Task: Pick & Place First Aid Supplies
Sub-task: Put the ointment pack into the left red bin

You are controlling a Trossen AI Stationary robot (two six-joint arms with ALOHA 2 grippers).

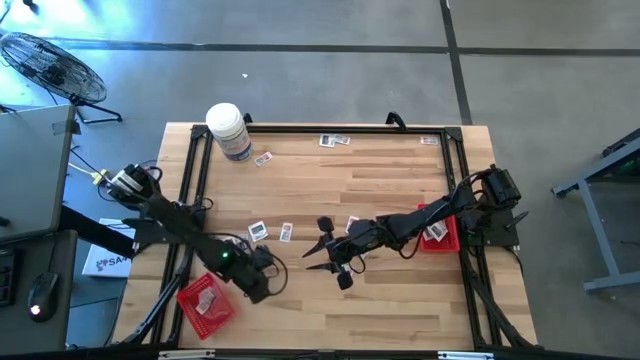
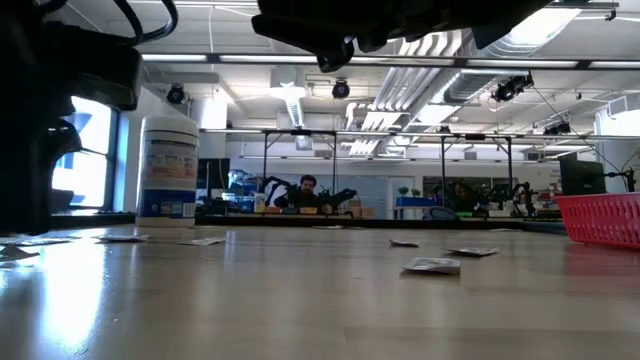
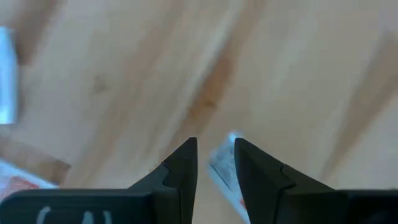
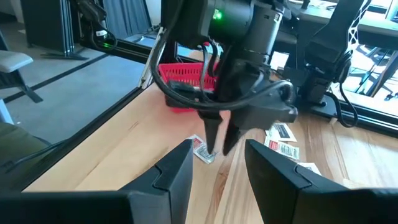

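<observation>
My left gripper (image 3: 214, 146) points straight down at the table, and its two fingers stand a little apart with a narrow gap between them, so I judge it open and not yet holding anything. The thing I want, one small white packet with red print (image 3: 225, 163), lies flat on the wood directly under the tips. It is not centred in the gap: most of it sits below one finger, and only one edge shows between the two. Its long side seems to run slantwise to the line from finger to finger, though I cannot tell the angle exactly. Seen from the other arm, the same packet (image 4: 202, 152) lies just beside the tips, slightly to the side of them, and looks to be lying on the table. So the coming move, in my judgement, depends on a small shift sideways toward the packet before going down and closing. A little farther from this hand, on the side toward my own base, is the red tray (image 1: 205, 300), which looks like the natural place for the packet. Two more packets (image 1: 257, 229) lie near, on the far side of the hand. My right gripper (image 1: 322, 247) hangs beyond them with fingers partly open and empty; it faces my left hand, but the left is clearly nearer to this packet.
</observation>
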